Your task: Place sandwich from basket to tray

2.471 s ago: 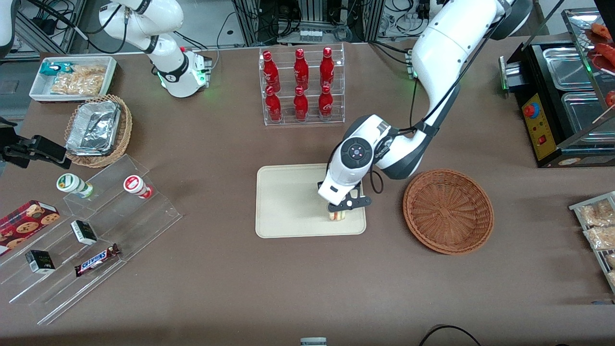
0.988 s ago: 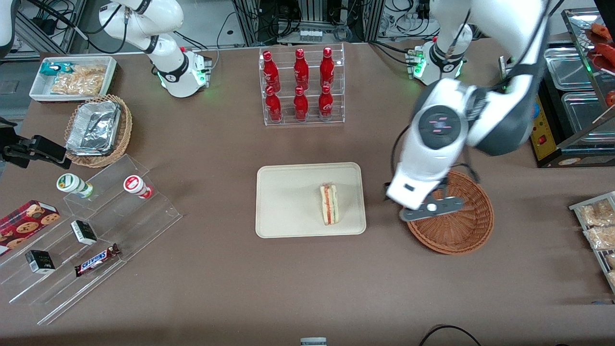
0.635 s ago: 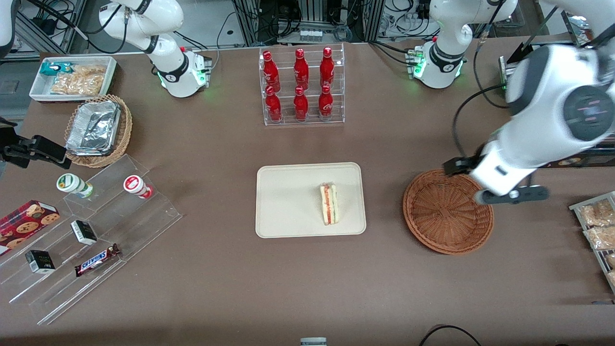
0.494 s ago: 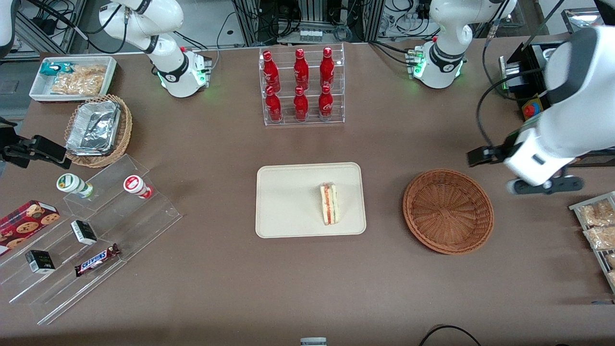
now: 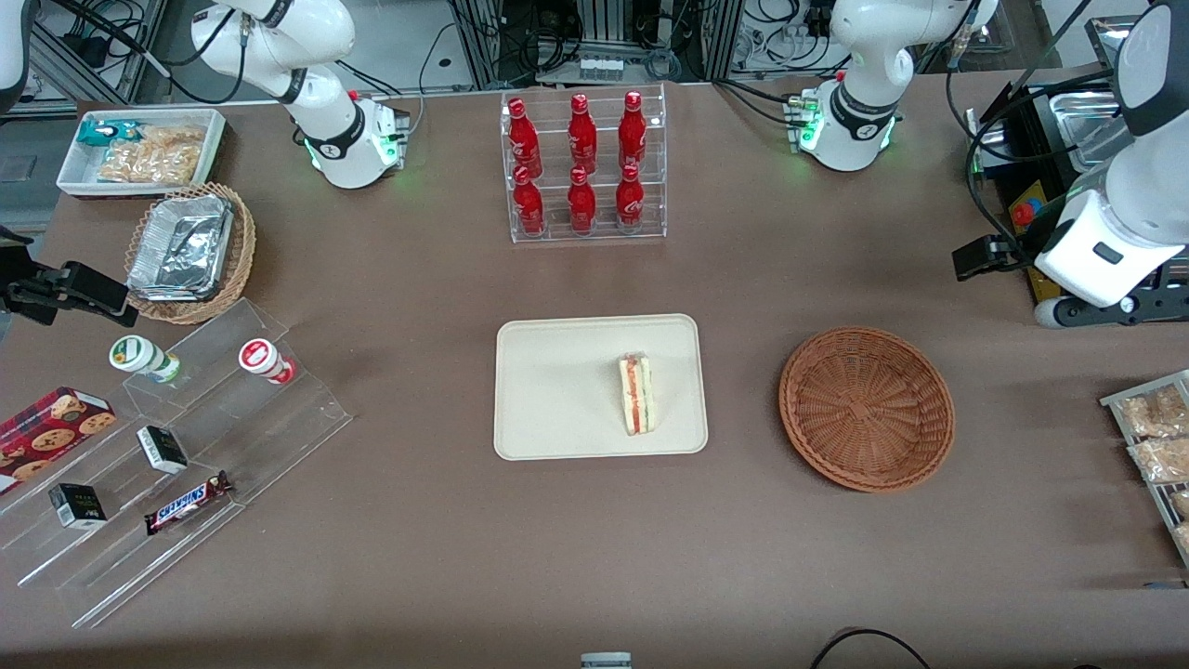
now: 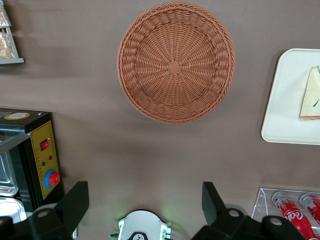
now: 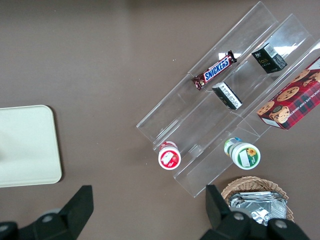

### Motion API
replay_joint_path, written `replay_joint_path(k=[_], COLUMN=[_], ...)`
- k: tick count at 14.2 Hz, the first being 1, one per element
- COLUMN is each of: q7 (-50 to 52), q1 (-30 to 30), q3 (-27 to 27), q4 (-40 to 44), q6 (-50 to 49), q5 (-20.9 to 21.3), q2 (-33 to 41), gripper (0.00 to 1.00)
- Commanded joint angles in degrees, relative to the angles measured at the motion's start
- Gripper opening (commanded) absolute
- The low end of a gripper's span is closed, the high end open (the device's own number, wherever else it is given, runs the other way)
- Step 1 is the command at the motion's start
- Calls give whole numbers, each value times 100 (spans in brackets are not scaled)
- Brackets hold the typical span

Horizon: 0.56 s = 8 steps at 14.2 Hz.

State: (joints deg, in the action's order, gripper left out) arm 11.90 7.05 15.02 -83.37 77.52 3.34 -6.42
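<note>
one sandwich (image 5: 637,395) in the front view, standing on its edge on the tray (image 5: 557,390) near the rim that faces the basket (image 5: 866,407), basket bare of food and well apart from the tray. high up toward the working arm's end of the table (image 5: 464,557), the hand (image 5: 1105,311), over bare table just in front of the black heated cabinet (image 5: 1068,186) and clear of both basket and tray. little left to spoil by this look: judged done, with the main hazard a careless sweep of the arm into that cabinet or the bagged snacks (image 5: 1152,437) nearby. less likely, a pass back low over the tray, clipping the wedge and nudging it over the low rim it sits close to. in the left wrist view, straight down on the empty basket (image 6: 176,61), a corner of the tray (image 6: 290,100) with the pale wedge (image 6: 311,95) resting inside it, nothing touching it. fingers (image 6: 75,202) spread wide, nothing between them, so no chance of dragging the food along. red button and yellow panel of the cabinet (image 6: 42,160) close beside one finger, hence the collision worry. in the right wrist view, only a bare corner of the tray (image 7: 30,145) and the clear stepped display (image 7: 220,110) with its snacks, all far from any likely trouble.
</note>
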Motion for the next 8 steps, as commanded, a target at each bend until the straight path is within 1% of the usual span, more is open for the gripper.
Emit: replay_joint_path(k=[1,3,8], q7=[66,259,216], q1=[7,7,-10], q3=[45,45,54], q4=[-118,-4,-3], q6=[-184,-184,-158], q5=[70,18,17], q2=[177,97,80], gripper=[100,100,100])
